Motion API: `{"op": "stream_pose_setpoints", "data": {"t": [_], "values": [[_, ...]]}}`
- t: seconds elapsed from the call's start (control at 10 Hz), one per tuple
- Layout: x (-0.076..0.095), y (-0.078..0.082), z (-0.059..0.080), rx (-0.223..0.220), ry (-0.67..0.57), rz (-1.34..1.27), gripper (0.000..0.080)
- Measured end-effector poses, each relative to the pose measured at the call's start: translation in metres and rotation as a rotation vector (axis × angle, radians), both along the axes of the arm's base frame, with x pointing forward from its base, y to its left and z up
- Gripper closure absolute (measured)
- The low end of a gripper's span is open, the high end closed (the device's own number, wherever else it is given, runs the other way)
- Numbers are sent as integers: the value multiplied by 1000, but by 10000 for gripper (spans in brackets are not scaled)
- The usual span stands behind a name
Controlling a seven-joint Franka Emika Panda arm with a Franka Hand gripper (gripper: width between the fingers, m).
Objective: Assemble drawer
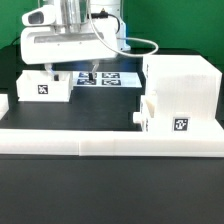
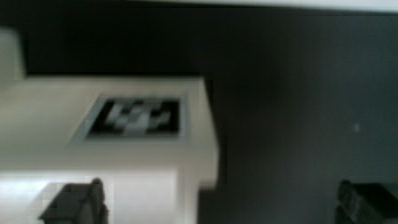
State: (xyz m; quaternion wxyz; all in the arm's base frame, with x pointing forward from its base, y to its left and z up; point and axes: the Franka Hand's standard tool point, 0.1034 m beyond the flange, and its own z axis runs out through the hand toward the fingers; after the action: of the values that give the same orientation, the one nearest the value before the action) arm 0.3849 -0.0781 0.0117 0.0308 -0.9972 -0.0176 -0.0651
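The large white housing (image 1: 180, 75) stands at the exterior view's right. A square tag sits on its front lower side. A small white box (image 1: 44, 86) with a tag lies at the exterior view's left. It also shows blurred in the wrist view (image 2: 125, 130), tag up. My gripper (image 1: 88, 72) hangs just beside this box, towards the housing, low over the table. In the wrist view the gripper (image 2: 222, 200) is open and empty. One fingertip (image 2: 75, 200) is over the box's edge and the other is over the dark table.
The marker board (image 1: 105, 79) lies flat on the table behind the gripper. A long low white border rail (image 1: 100, 142) runs along the front. The table is black.
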Motion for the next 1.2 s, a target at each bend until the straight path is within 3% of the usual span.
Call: {"op": "stream_pose_setpoints", "data": {"t": [0.6, 0.8, 0.9, 1.0, 1.1, 1.2], "values": [[-4, -7, -8, -12, -15, -19, 150], [-3, -8, -8, -15, -20, -22, 404], [-3, -8, -8, -15, -20, -22, 404], [-3, -8, -8, -15, -20, -22, 602], [-3, -8, -8, -15, -20, -22, 726], [-2, -8, -7, -17, -24, -22, 726]]}}
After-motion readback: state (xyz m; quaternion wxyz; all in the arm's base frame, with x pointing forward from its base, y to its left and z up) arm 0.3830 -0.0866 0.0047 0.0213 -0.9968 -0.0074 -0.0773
